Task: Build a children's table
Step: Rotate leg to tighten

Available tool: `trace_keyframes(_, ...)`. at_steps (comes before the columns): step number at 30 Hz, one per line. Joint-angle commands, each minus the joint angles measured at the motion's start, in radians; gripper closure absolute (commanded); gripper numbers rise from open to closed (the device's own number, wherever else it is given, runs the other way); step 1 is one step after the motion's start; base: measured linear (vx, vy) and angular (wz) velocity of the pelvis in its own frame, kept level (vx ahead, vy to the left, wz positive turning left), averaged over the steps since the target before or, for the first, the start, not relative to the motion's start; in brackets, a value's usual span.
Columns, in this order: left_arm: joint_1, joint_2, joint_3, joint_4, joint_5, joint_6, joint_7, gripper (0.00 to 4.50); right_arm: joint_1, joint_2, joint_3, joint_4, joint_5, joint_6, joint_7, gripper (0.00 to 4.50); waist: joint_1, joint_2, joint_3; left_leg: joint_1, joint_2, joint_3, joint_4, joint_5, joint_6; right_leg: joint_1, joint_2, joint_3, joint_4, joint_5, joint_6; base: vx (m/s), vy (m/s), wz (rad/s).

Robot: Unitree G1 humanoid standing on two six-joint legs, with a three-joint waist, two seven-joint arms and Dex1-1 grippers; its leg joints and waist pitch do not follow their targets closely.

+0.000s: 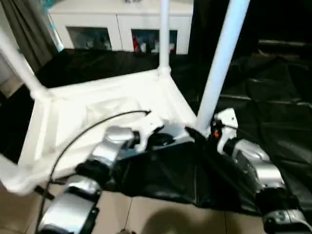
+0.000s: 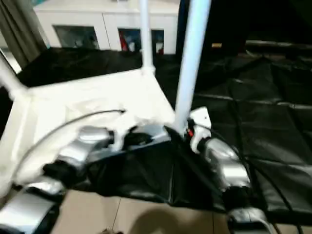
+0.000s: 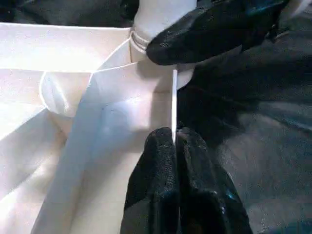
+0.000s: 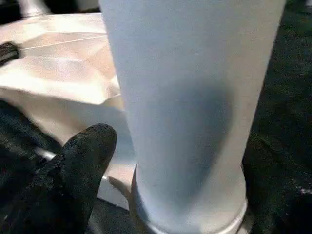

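The white table top (image 1: 97, 107) lies upside down on a black sheet, ribbed underside facing up. Four white legs stand in its corner sockets: one at the left (image 1: 19, 63), one at the back (image 1: 164, 34), one at the near left and one at the near right corner (image 1: 222, 63). My right gripper (image 1: 199, 132) is open around the base of the near right leg (image 4: 190, 97), with one black finger (image 4: 85, 161) on each side of the tube. My left gripper (image 3: 174, 139) is shut on the thin rim of the table top (image 3: 173, 97), just beside that corner socket.
A black sheet (image 1: 273, 97) covers the floor under and to the right of the table. A white glass-door cabinet (image 1: 122, 24) stands behind, with a grey curtain (image 1: 29, 24) to its left. Beige floor tiles (image 1: 146, 214) show at the near edge.
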Motion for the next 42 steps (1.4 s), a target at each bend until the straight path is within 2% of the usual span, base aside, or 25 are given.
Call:
trace_keyframes(1,0.010,-0.006,-0.008,-0.041,-0.045,-0.027,-0.066,4.50,0.016,-0.004,0.064,-0.041,0.026,0.011,0.117,0.46,0.003,-0.016,-0.066,0.014,0.029,-0.012,-0.053,-0.192,0.089,0.048,-0.045,0.022,-0.064,-0.102,-0.247,0.000,0.000,0.00)
trace_keyframes(3,0.028,0.046,-0.001,-0.079,-0.079,0.002,-0.187,4.50,0.024,-0.066,0.058,-0.071,0.050,0.018,0.222,0.46,0.004,-0.019,-0.065,0.013,0.030,-0.011,-0.053,-0.188,0.104,0.048,-0.044,0.021,-0.061,-0.091,-0.257,0.000,0.000,0.00)
trace_keyframes(4,0.028,0.046,-0.001,-0.079,-0.079,0.002,-0.187,4.50,0.024,-0.066,0.058,-0.071,0.050,0.018,0.222,0.46,0.004,-0.018,-0.066,0.013,0.030,-0.012,-0.052,-0.184,0.104,0.050,-0.045,0.021,-0.058,-0.087,-0.260,0.000,0.000,0.00)
trace_keyframes(8,0.050,0.103,-0.004,-0.114,-0.100,0.022,-0.281,4.50,0.025,-0.117,0.060,-0.092,0.068,0.024,0.316,0.46,0.006,-0.015,-0.066,0.020,0.035,-0.010,-0.052,-0.195,0.103,0.042,-0.044,0.022,-0.058,-0.091,-0.275,0.000,0.000,0.00)
trace_keyframes(10,0.052,0.118,-0.001,-0.116,-0.104,0.023,-0.298,4.50,0.018,-0.128,0.060,-0.086,0.067,0.020,0.334,0.46,0.008,-0.016,-0.064,0.019,0.035,-0.009,-0.054,-0.203,0.099,0.042,-0.045,0.023,-0.060,-0.109,-0.274,0.000,0.000,0.00)
trace_keyframes(13,0.053,0.126,0.003,-0.119,-0.107,0.030,-0.312,4.50,0.011,-0.133,0.057,-0.082,0.072,0.026,0.349,0.79,0.008,-0.016,-0.063,0.019,0.035,-0.010,-0.056,-0.216,0.085,0.042,-0.045,0.023,-0.060,-0.129,-0.270,0.000,0.000,0.00)
trace_keyframes(14,0.055,0.129,0.003,-0.124,-0.110,0.034,-0.316,4.50,0.010,-0.134,0.058,-0.084,0.075,0.029,0.355,0.82,0.007,-0.019,-0.062,0.019,0.034,-0.010,-0.055,-0.213,0.082,0.043,-0.046,0.023,-0.060,-0.125,-0.270,0.000,0.000,0.00)
trace_keyframes(20,0.063,0.131,0.005,-0.145,-0.118,0.050,-0.325,4.50,0.020,-0.135,0.071,-0.102,0.086,0.047,0.390,1.24,0.007,-0.020,-0.065,0.016,0.032,-0.009,-0.050,-0.171,0.103,0.045,-0.045,0.022,-0.054,-0.067,-0.280,0.000,0.000,0.00)
trace_keyframes(24,0.057,0.116,0.010,-0.129,-0.107,0.031,-0.274,4.50,0.037,-0.120,0.071,-0.116,0.084,0.063,0.368,1.61,0.008,-0.018,-0.063,0.017,0.033,-0.010,-0.051,-0.178,0.101,0.043,-0.045,0.022,-0.056,-0.084,-0.277,0.000,0.000,0.00)
trace_keyframes(28,0.033,0.083,0.023,-0.082,-0.067,-0.002,-0.140,4.50,0.050,-0.071,0.059,-0.093,0.050,0.067,0.233,1.87,0.005,-0.015,-0.061,0.017,0.032,-0.011,-0.055,-0.206,0.076,0.042,-0.046,0.022,-0.060,-0.120,-0.267,0.000,0.000,0.00)
trace_keyframes(29,0.012,0.061,0.027,-0.047,-0.042,-0.006,-0.054,4.50,0.045,-0.030,0.044,-0.049,0.020,0.047,0.122,1.93,0.005,-0.012,-0.060,0.018,0.032,-0.012,-0.056,-0.214,0.070,0.041,-0.046,0.023,-0.062,-0.132,-0.263,0.000,0.000,0.00)
trace_keyframes(30,0.011,0.059,0.027,-0.045,-0.041,-0.006,-0.050,4.50,0.045,-0.028,0.043,-0.047,0.018,0.046,0.115,1.99,-0.001,-0.013,-0.057,0.021,0.031,-0.012,-0.059,-0.242,0.050,0.036,-0.046,0.024,-0.068,-0.175,-0.251,0.000,0.000,0.00)
trace_keyframes(31,0.002,0.049,0.027,-0.031,-0.031,-0.007,-0.016,4.50,0.043,-0.011,0.038,-0.028,0.002,0.040,0.063,2.08,-0.001,-0.012,-0.058,0.023,0.030,-0.014,-0.060,-0.254,0.040,0.040,-0.048,0.023,-0.069,-0.195,-0.245,0.000,0.000,0.00)
trace_keyframes(32,-0.016,0.022,0.031,-0.006,-0.021,-0.005,0.046,4.50,0.037,0.024,0.029,0.008,-0.030,0.036,-0.045,2.13,-0.006,-0.008,-0.055,0.024,0.029,-0.015,-0.064,-0.278,0.020,0.035,-0.048,0.025,-0.075,-0.240,-0.230,0.000,0.000,0.00)
trace_keyframes(34,-0.031,-0.006,0.035,0.010,-0.019,-0.001,0.094,4.50,0.033,0.058,0.018,0.031,-0.045,0.037,-0.131,2.16,-0.009,-0.010,-0.052,0.022,0.026,-0.017,-0.068,-0.295,0.008,0.040,-0.047,0.025,-0.078,-0.270,-0.210,0.000,0.000,0.00)
trace_keyframes(37,-0.060,-0.061,0.037,0.037,-0.011,-0.001,0.179,4.50,0.023,0.128,-0.002,0.064,-0.058,0.040,-0.286,2.39,-0.014,-0.009,-0.051,0.031,0.025,-0.017,-0.071,-0.336,-0.008,0.031,-0.048,0.028,-0.090,-0.331,-0.189,0.000,0.000,0.00)
trace_keyframes(38,-0.065,-0.071,0.037,0.042,-0.010,-0.002,0.192,4.50,0.021,0.140,-0.003,0.069,-0.062,0.037,-0.310,2.39,-0.013,-0.011,-0.051,0.029,0.024,-0.019,-0.071,-0.333,-0.006,0.034,-0.048,0.027,-0.090,-0.331,-0.183,0.000,0.000,0.00)
trace_keyframes(39,-0.074,-0.090,0.034,0.051,-0.005,-0.005,0.215,4.50,0.009,0.169,-0.012,0.088,-0.069,0.040,-0.371,2.39,-0.013,-0.007,-0.051,0.028,0.025,-0.020,-0.073,-0.332,-0.006,0.033,-0.047,0.027,-0.090,-0.325,-0.181,0.000,0.000,0.00)
trace_keyframes(42,-0.086,-0.117,0.032,0.067,-0.004,-0.018,0.232,4.50,-0.009,0.208,-0.021,0.112,-0.081,0.034,-0.430,2.39,-0.019,-0.007,-0.050,0.029,0.024,-0.021,-0.075,-0.356,-0.008,0.031,-0.045,0.026,-0.092,-0.331,-0.175,0.000,0.000,0.00)
